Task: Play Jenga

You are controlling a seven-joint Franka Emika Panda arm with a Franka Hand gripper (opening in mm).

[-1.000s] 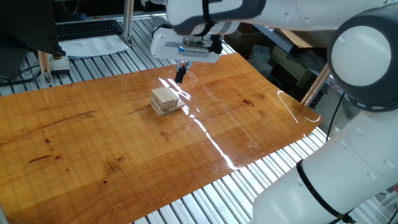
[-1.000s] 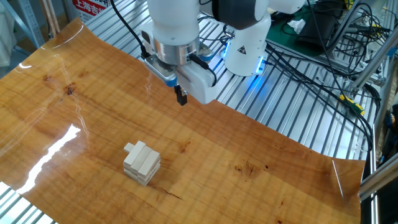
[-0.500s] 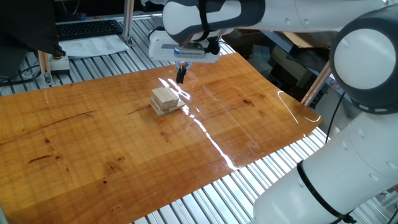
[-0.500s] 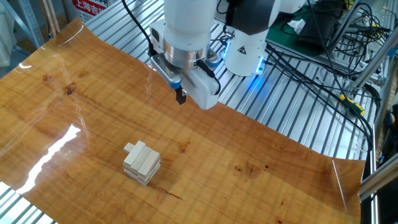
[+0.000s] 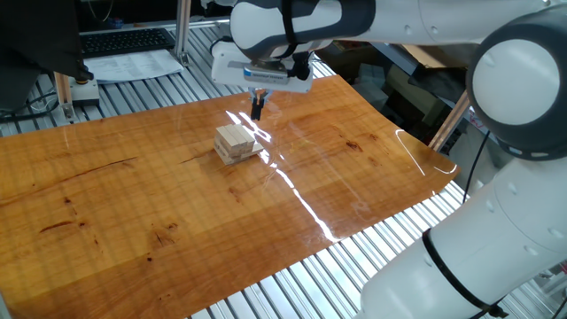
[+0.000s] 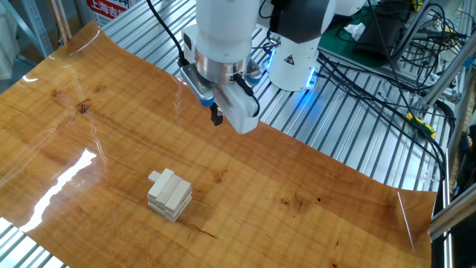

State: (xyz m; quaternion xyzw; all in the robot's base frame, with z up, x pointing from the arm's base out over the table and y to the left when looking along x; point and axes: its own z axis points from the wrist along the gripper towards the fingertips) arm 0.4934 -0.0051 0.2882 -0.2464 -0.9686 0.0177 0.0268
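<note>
We see the Jenga stack (image 6: 169, 195) sitting on the glossy wooden tabletop (image 6: 312, 216), a low pile of pale, unpainted rectangular blocks in about three crossed layers. In the other fixed view one block (image 6: 155, 176) of a lower layer juts out past the side of the pile, and the edges of the lower layers do not line up squarely. The gripper (image 6: 216, 117) hangs in the air above the table, well apart from the stack and touching nothing. Its dark fingers (image 5: 257, 110) point down and look pressed together with nothing between them, though at this size we cannot be fully sure of a small gap.
</note>
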